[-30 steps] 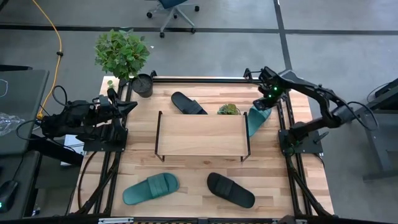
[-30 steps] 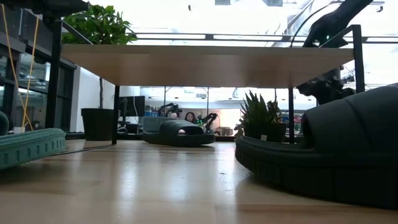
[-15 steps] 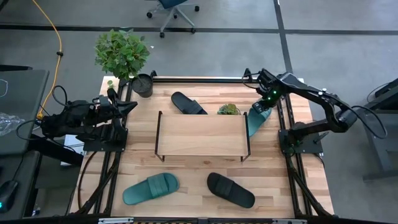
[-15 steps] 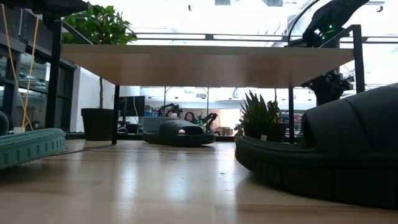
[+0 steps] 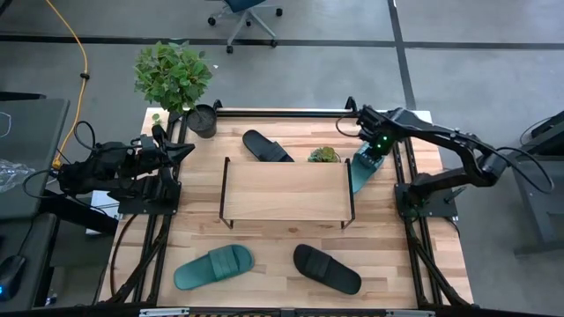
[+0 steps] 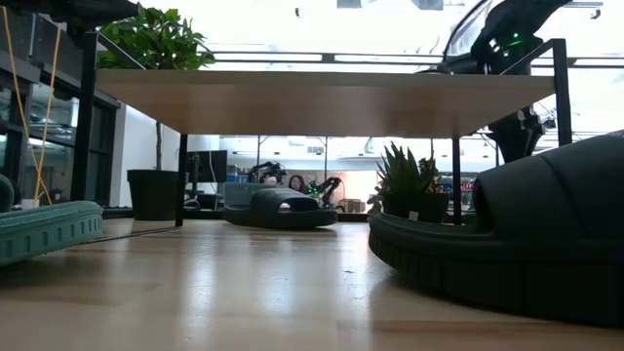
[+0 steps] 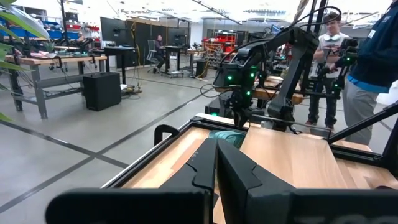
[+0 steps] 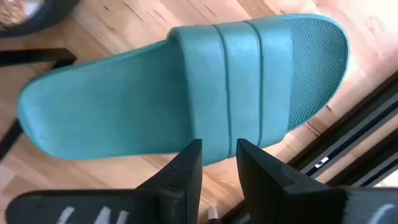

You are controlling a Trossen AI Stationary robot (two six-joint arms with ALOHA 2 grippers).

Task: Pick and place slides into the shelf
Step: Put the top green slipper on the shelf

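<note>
Worktop [image 5: 264, 246]: a light wood surface that carries everything listed here.

Shelf [image 5: 284, 191]: stands mid-worktop with a bare plank top. I count no slides on it or under it yet.

Slides, four:
- Black slide [image 5: 266, 146], beyond the shelf's far edge.
- Black slide [image 5: 327, 269] and teal slide [image 5: 213, 266], both on the near strip, well apart from either arm.
- Teal slide [image 8: 186, 99], just beside the shelf's right legs and tucked against the right frame rail. Seen from above [image 5: 362, 171], its long axis runs diagonally, with the strap end toward the far right corner.

Right end effector [image 8: 216, 160]: poised directly above that teal slide, at the strap end. Fingers slightly parted with nothing between them, and they line up with the strap's edge. This is clearly the nearer arm. I judge my next move to be a straight descent, since the slide lies below rather than off to a side.

Left end effector [image 7: 216, 163]: parked at the left edge of the worktop, well away from every slide. Fingers together, holding nothing.
</note>
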